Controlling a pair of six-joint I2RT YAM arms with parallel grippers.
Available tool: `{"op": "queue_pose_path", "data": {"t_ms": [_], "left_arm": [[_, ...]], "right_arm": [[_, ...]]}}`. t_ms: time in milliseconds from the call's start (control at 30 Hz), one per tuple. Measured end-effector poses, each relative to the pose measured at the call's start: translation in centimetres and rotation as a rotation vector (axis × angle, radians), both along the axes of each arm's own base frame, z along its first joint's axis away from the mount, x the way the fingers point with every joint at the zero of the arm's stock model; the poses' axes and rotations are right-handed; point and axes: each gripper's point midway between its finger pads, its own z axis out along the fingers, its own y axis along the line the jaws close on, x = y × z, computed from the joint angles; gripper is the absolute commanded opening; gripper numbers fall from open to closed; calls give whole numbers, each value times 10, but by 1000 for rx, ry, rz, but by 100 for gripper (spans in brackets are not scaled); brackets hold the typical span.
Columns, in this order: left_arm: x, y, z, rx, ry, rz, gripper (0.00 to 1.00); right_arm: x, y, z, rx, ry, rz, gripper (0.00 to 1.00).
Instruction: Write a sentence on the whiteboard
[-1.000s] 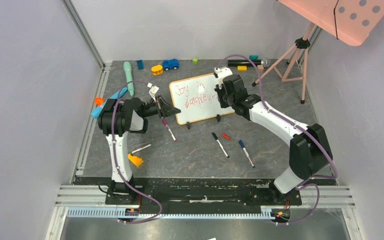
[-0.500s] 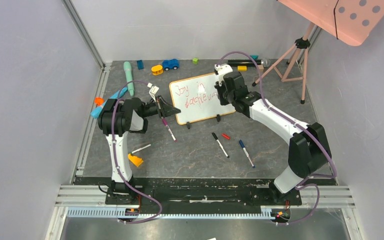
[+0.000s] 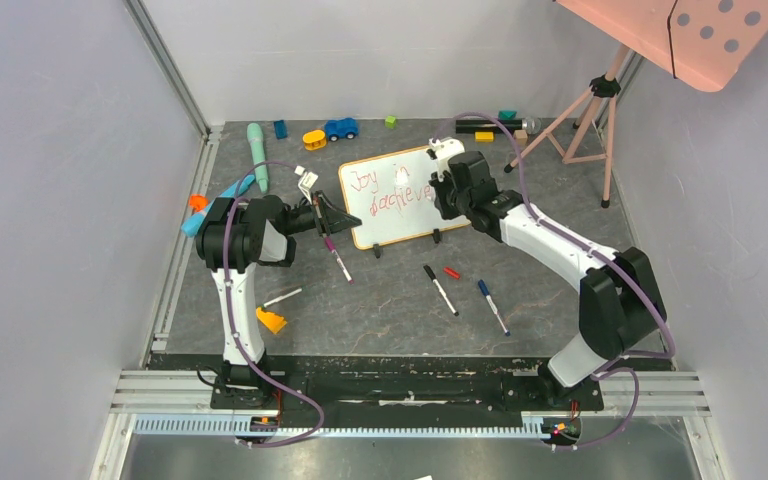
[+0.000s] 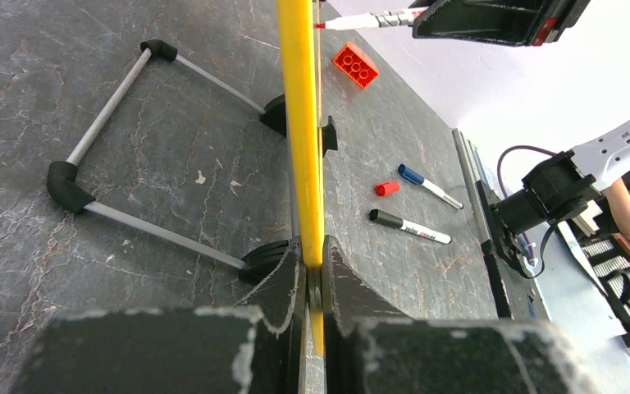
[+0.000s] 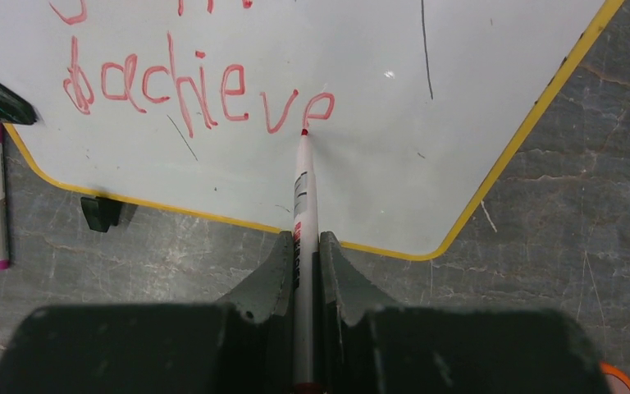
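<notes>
The whiteboard (image 3: 400,195) stands mid-table (image 3: 390,310), and my left gripper (image 4: 312,279) is clamped on its yellow edge. The sentence (image 5: 197,86) reads "Joy in achieve"; I judge "ment" is left. My right gripper (image 5: 306,254) pinches the red marker (image 5: 302,189), tip on the last letter. Since a second ago it shifted slightly; the left stayed.

The whiteboard (image 5: 476,82) is white with a yellow-orange frame, and the sentence (image 5: 197,86) on it is red. The marker (image 5: 302,197) has a white barrel and red tip. The table (image 4: 394,123) is dark grey with pale veins. The panel (image 3: 640,25) is pink with grey dots.
</notes>
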Motion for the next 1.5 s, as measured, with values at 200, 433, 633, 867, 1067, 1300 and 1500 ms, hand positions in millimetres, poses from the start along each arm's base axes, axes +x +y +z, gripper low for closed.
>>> {"op": "queue_pose_path", "data": {"t_ms": [200, 433, 633, 867, 1067, 1300, 1500], "left_arm": [[0, 0, 0, 0, 0, 0, 2], [0, 0, 0, 0, -1, 0, 2], [0, 0, 0, 0, 0, 0, 2], [0, 0, 0, 0, 0, 1, 2], [0, 0, 0, 0, 0, 0, 2], [0, 0, 0, 0, 0, 0, 2], [0, 0, 0, 0, 0, 0, 2]], "right_arm": [[-5, -5, -7, -13, 12, -8, 0], [-4, -9, -6, -24, 6, -24, 0], [-7, -9, -3, -22, 7, -20, 0], [-11, -12, 17, -9, -29, -17, 0], [-7, -14, 23, -21, -46, -21, 0], [4, -12, 26, -21, -60, -35, 0], [6, -12, 16, -34, -41, -36, 0]]}}
